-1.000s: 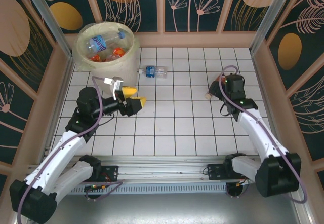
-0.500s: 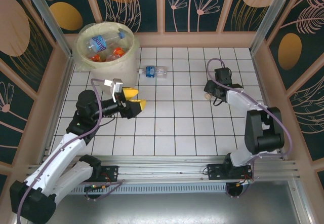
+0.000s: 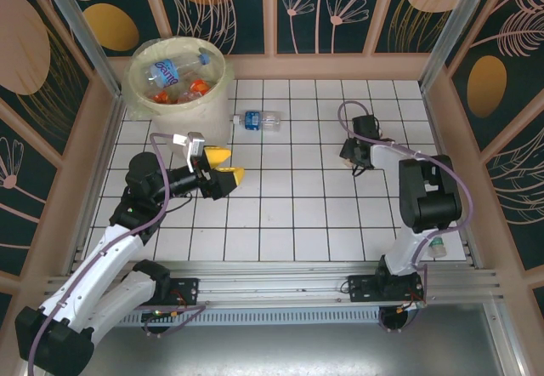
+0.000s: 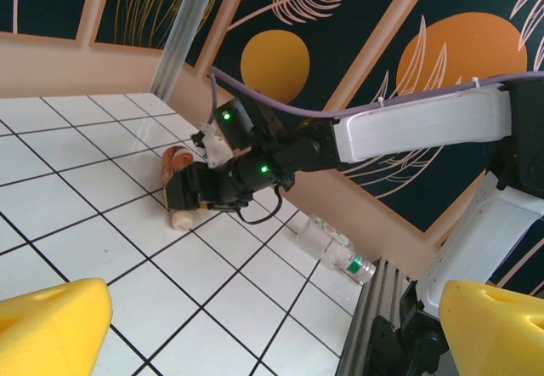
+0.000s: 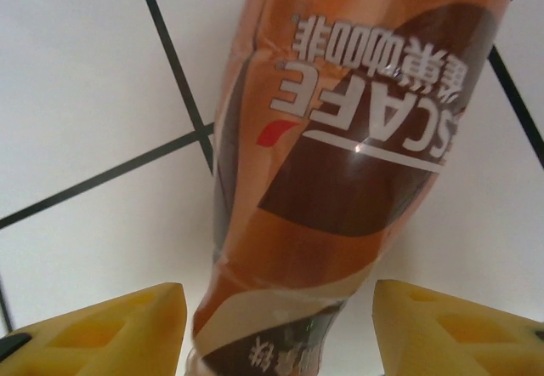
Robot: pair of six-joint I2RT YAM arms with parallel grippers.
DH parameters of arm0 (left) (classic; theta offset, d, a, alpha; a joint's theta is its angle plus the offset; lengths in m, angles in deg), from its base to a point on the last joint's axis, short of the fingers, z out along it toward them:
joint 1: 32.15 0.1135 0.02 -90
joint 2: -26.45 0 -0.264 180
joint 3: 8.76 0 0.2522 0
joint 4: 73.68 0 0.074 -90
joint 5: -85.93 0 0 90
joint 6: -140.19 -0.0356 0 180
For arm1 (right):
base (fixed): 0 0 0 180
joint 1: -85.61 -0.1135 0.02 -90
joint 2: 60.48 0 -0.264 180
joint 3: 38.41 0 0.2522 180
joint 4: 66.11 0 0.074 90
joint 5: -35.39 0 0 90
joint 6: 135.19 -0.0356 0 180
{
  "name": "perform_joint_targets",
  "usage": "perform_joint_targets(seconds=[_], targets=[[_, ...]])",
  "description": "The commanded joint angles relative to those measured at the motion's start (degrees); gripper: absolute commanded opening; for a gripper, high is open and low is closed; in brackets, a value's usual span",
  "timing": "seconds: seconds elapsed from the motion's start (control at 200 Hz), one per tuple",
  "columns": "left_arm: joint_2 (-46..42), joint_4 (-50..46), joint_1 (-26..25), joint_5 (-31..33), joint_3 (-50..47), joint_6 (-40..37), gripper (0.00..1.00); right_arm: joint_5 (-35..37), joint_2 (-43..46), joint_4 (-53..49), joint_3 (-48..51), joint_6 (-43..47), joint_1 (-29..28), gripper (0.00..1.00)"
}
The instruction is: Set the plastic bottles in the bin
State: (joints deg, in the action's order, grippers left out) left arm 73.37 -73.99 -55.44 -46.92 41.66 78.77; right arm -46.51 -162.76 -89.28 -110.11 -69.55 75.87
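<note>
An orange-and-brown coffee bottle (image 5: 340, 138) lies on the white tiles between the yellow fingers of my right gripper (image 5: 285, 329). A gap shows on both sides of it, so the jaws stand open around it. In the left wrist view this bottle (image 4: 176, 160) lies under the right gripper (image 4: 200, 189). My left gripper (image 3: 228, 165) hovers open and holds nothing at mid-left. A blue-labelled bottle (image 3: 257, 120) lies near the bin (image 3: 219, 95), which holds several bottles. A clear green-capped bottle (image 4: 336, 248) lies by the right wall.
The bin stands in the far left corner against the patterned walls. Low wooden walls (image 3: 438, 129) fence in the tiled table. The right arm (image 3: 421, 193) is folded along the right side, with the clear bottle (image 3: 437, 245) beside its elbow.
My right gripper has moved left and down onto the coffee bottle, and its jaws have narrowed around it. The right arm has folded up. The left arm has barely moved.
</note>
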Motion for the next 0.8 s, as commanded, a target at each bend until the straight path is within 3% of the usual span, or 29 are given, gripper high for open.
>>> perform_joint_targets(seconds=[0.0,0.135,0.28,0.52,0.661,0.796], targets=[[-0.4,0.7,-0.5,0.4,0.7,-1.1,0.99,2.1,-1.3,2.0,-0.7,0.0,0.3,0.59],[0.0,0.5,-0.5,0.6,0.7,-0.9,0.99,2.9,-1.9,2.7,-0.9,1.1,0.1,0.54],[1.1,1.7,-0.9,2.1,-0.2,1.1,0.99,4.2,-2.5,2.9,-1.1,3.1,-0.8,0.41],[3.0,14.8,-1.6,8.7,-7.1,17.6,0.98,5.6,5.1,6.0,2.5,5.4,-6.0,0.37],[6.8,20.4,-4.2,11.9,-9.4,23.5,0.99,1.1,13.5,7.5,5.0,7.9,-11.0,0.36],[11.4,26.9,-5.0,12.6,-10.8,27.8,0.99,-12.5,21.8,8.7,7.6,8.6,-14.2,0.37]])
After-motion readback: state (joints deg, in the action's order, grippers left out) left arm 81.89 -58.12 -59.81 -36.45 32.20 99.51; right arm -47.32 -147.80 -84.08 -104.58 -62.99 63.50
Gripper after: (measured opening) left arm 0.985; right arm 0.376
